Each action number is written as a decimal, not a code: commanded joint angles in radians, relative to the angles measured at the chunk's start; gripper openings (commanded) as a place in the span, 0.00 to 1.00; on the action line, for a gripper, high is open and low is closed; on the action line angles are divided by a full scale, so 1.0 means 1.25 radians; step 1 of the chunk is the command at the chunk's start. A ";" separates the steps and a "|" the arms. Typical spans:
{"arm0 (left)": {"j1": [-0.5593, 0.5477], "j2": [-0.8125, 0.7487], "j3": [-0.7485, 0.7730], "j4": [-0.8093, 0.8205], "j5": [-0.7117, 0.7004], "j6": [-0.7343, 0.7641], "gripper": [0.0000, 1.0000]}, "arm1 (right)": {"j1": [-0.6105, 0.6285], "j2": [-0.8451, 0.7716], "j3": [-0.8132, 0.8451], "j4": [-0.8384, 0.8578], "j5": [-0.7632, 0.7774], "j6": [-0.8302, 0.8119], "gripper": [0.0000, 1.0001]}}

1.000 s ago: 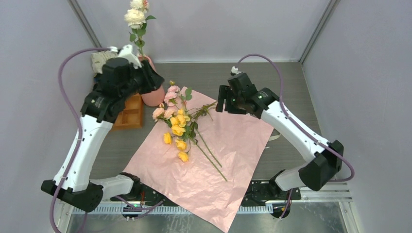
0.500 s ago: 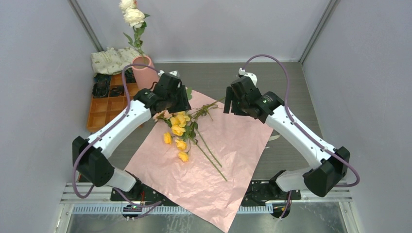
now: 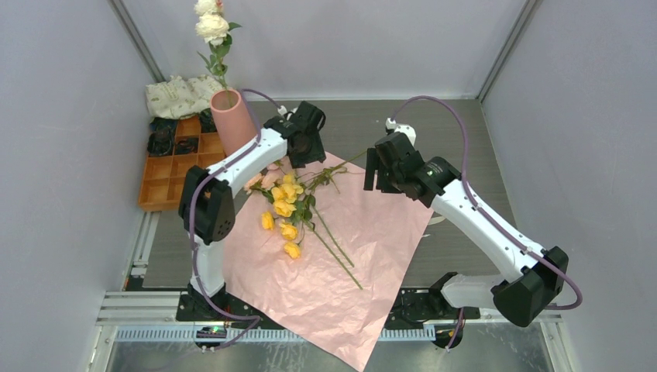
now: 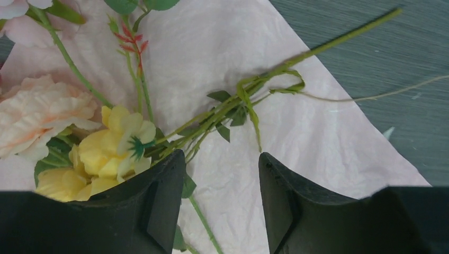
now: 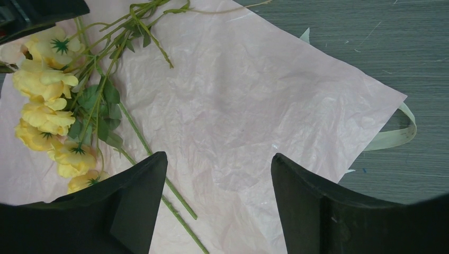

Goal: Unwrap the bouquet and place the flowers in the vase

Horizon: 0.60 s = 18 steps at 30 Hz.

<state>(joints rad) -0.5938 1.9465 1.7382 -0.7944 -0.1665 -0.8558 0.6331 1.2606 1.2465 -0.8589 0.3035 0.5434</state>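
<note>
Grey wood-grain counter (image 3: 465, 132). Spread across its middle, overhanging the near edge: crumpled pink paper (image 3: 372, 225). At far left: salmon vase (image 3: 232, 120), standing beside an orange compartment tray (image 3: 164, 167) and a patterned cloth (image 3: 177, 97). By the paper's right edge: cream ribbon (image 5: 394, 138).

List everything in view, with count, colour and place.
vase: one, salmon pink, back left
cream roses: two blooms, cream, standing in the vase
loose flowers: several, yellow and pink, lying on the paper
paper: one sheet, pink, spread mid-table
ribbon: one, cream, at the paper's right edge
tray: one, orange, far left
cloth: one, pale patterned, back left corner
table: one, grey
left fingers: two, black, open above the stems
right fingers: two, black, open above the paper
</note>
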 commanded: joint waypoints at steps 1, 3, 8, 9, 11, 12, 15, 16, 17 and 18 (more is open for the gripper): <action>-0.002 0.094 0.092 -0.079 -0.040 0.016 0.54 | -0.002 -0.035 -0.004 0.033 0.014 -0.023 0.77; -0.005 0.134 0.117 -0.094 -0.017 0.021 0.54 | -0.002 -0.040 -0.007 0.033 0.016 -0.026 0.78; -0.019 0.171 0.093 -0.083 -0.031 0.027 0.54 | -0.003 -0.062 -0.015 0.039 0.018 -0.030 0.78; -0.019 0.174 0.085 -0.076 -0.035 0.028 0.54 | -0.003 -0.065 -0.016 0.040 0.016 -0.030 0.78; -0.019 0.189 0.079 -0.071 -0.044 0.035 0.54 | -0.002 -0.068 -0.015 0.040 0.013 -0.030 0.78; -0.019 0.196 0.082 -0.070 -0.045 0.042 0.53 | -0.003 -0.069 -0.013 0.040 0.011 -0.029 0.78; -0.019 0.217 0.092 -0.072 -0.026 0.063 0.42 | -0.003 -0.073 -0.017 0.042 0.013 -0.025 0.78; -0.018 0.217 0.089 -0.067 -0.016 0.069 0.36 | -0.003 -0.074 -0.018 0.043 0.015 -0.025 0.78; -0.020 0.212 0.079 -0.058 -0.005 0.074 0.29 | -0.003 -0.075 -0.020 0.042 0.018 -0.025 0.78; -0.021 0.205 0.066 -0.044 0.009 0.082 0.24 | -0.003 -0.076 -0.022 0.042 0.021 -0.024 0.78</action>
<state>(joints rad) -0.6140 2.2036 1.8362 -0.8783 -0.1959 -0.8009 0.6327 1.1999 1.2171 -0.8436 0.3058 0.5240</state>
